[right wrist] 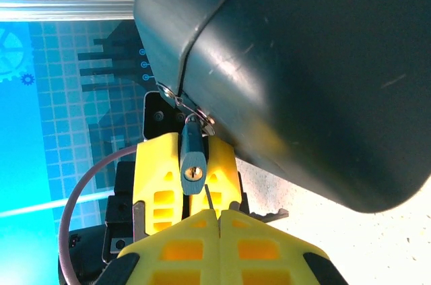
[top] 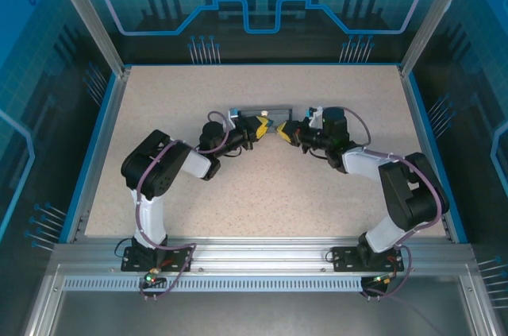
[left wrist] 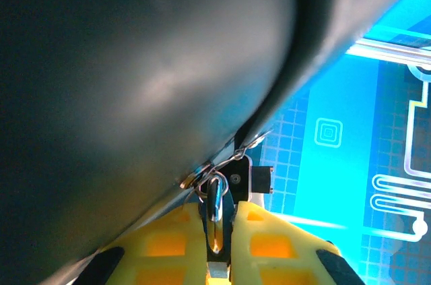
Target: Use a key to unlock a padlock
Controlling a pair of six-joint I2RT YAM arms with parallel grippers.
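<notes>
Padlock (right wrist: 191, 157): bluish-teal body, brass keyhole facing the right wrist camera, thin shackle hooked through a ring on the edge of the dark tin (right wrist: 303, 62), at the far middle of the bench (top: 270, 193). Body clamped between the yellow fingers of the left gripper (left wrist: 219, 228). Key (right wrist: 208, 199): thin dark blade, pinched in the closed right gripper (right wrist: 219, 221), tip just beside the keyhole, not inserted.

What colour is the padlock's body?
Bluish-teal. The padlock shows best in the right wrist view, gripped between yellow fingers.
</notes>
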